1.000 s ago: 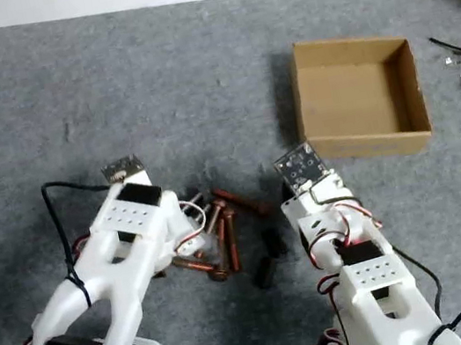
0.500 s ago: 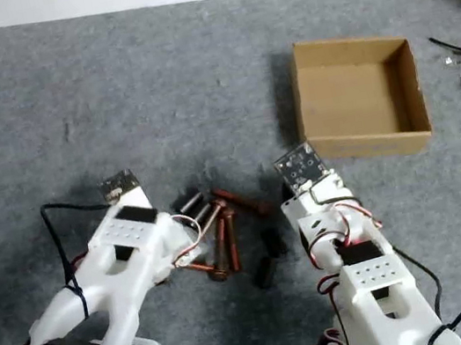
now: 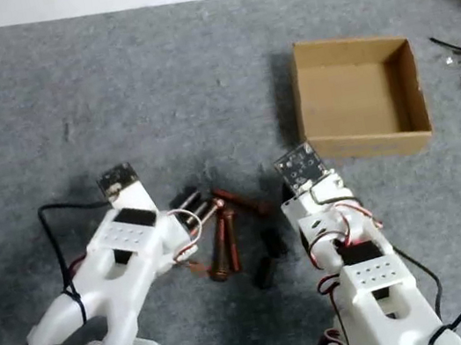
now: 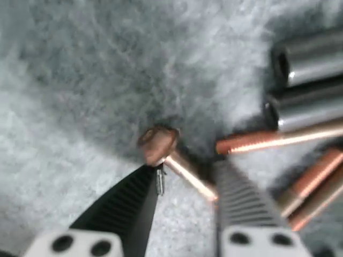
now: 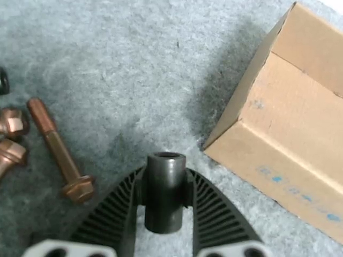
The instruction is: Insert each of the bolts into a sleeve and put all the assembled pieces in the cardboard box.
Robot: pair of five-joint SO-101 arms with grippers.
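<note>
Your cardboard box (image 3: 367,146) is empty, so nothing is assembled yet. Just beside it, your right gripper (image 5: 164,178) clamps 1 sleeve (image 5: 165,201). Farther off, your left gripper (image 4: 187,179) is closing on 1 bolt (image 4: 161,145). Loose bolts (image 3: 224,238) remain.

Grey felt-like table surface (image 3: 108,87). Open brown cardboard box (image 3: 367,145) upper right of centre. Cluster of copper-coloured bolts (image 3: 224,238) at centre. Short black cylindrical sleeves (image 3: 264,272) just right of them. White left arm (image 3: 121,263) lower left, overlapping the cluster's edge. White right arm (image 3: 354,267) lower right, below the box.

Five bolts (image 3: 232,239), five sleeves (image 3: 264,272), one cardboard box (image 3: 369,144)
</note>
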